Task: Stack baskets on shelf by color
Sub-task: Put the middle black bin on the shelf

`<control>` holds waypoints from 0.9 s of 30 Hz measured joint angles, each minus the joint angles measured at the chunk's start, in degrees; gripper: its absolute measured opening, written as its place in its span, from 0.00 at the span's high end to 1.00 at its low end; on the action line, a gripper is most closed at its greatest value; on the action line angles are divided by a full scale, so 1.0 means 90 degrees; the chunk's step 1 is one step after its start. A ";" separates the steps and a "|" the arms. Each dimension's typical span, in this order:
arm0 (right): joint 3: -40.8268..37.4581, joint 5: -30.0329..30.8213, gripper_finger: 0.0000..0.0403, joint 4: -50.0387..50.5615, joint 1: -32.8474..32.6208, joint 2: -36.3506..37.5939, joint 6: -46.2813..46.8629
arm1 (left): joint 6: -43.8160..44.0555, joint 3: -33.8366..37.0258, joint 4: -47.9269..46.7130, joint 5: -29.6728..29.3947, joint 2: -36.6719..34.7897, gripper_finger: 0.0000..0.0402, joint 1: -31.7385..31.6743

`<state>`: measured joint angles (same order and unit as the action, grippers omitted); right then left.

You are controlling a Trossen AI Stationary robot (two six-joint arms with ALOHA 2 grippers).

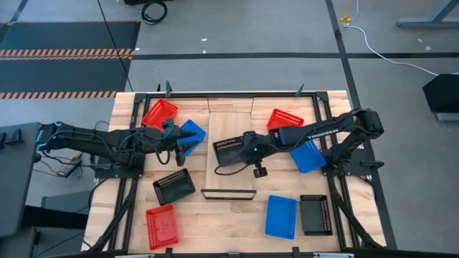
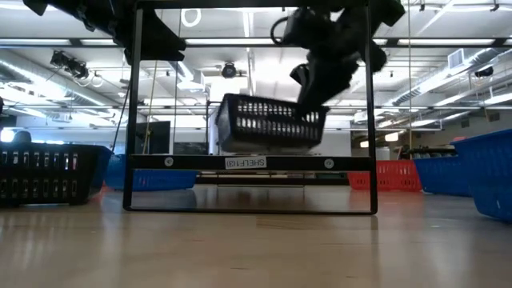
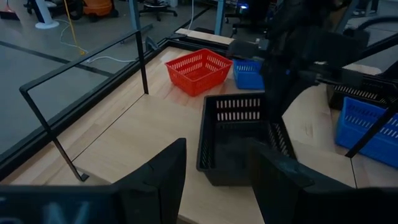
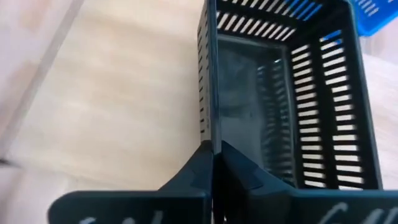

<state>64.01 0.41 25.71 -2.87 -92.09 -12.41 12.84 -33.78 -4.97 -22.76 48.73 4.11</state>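
Note:
A black basket (image 1: 228, 153) hangs over the light-wood shelf (image 1: 231, 125), with my right gripper (image 1: 246, 148) shut on it; the low view shows the basket (image 2: 268, 124) clear of the board. My left gripper (image 1: 178, 147) stands open beside a blue basket (image 1: 193, 132) and a red basket (image 1: 159, 113) at the far left, touching nothing. The other baskets rest on their bottoms on the table. My right gripper pinches the rim of one side wall (image 4: 210, 134) of the black basket, near the end toward the table's right, one finger inside and one outside. The fingers slant down from the table's right, lying along that wall. The basket is lifted clear, slightly tilted.
A red basket (image 1: 280, 118) and a blue one (image 1: 308, 156) lie right of the shelf. A black (image 1: 173, 186) and a red basket (image 1: 161, 226) lie near left, a blue (image 1: 280, 215) and a black one (image 1: 315, 213) near right. The shelf's black frame (image 1: 228, 193) stands at its near end.

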 joint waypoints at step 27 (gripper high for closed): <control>0.0272 0.0308 0.94 -0.0451 -0.0007 -0.0709 0.2170 | 0.0003 -0.0007 -0.0015 -0.0002 0.0000 0.57 0.0012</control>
<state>66.46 3.18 21.65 -2.94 -98.48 7.12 12.86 -33.85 -5.10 -22.78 48.73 4.21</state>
